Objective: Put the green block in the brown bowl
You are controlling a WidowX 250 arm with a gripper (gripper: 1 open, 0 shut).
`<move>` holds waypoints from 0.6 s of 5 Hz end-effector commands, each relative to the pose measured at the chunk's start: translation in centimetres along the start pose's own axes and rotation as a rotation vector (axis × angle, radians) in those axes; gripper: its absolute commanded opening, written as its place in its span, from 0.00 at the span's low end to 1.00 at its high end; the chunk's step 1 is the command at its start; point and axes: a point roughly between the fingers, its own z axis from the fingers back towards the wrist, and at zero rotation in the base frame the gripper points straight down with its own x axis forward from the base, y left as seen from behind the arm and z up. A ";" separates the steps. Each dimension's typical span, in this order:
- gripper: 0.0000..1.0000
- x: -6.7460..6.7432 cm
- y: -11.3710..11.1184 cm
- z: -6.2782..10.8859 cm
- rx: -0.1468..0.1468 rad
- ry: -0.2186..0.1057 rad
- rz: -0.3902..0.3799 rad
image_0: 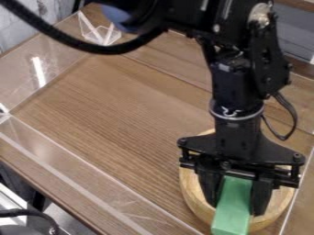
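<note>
One gripper [241, 186], pointing steeply down at about five o'clock in the view, has its jaws clamped on the green block [233, 211], which lies roughly level between them, pointing toward the camera. The block's near part reaches out over the brown bowl [194, 197], whose rim shows at seven o'clock of the gripper; whether the block touches the bowl floor cannot be told, since it runs off the bottom edge. The likely trouble is in the release: a long bar let go level may catch on the thick rim and lean out, or tip over it onto the wooden table [110, 110]. No brand, label or readable writing is visible anywhere.
</note>
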 end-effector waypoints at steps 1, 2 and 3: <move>0.00 0.4 -0.1 0.5 -0.016 -0.016 0.005; 0.00 0.3 -0.1 0.5 -0.018 -0.015 0.005; 0.00 0.3 -0.1 0.6 -0.019 -0.014 0.006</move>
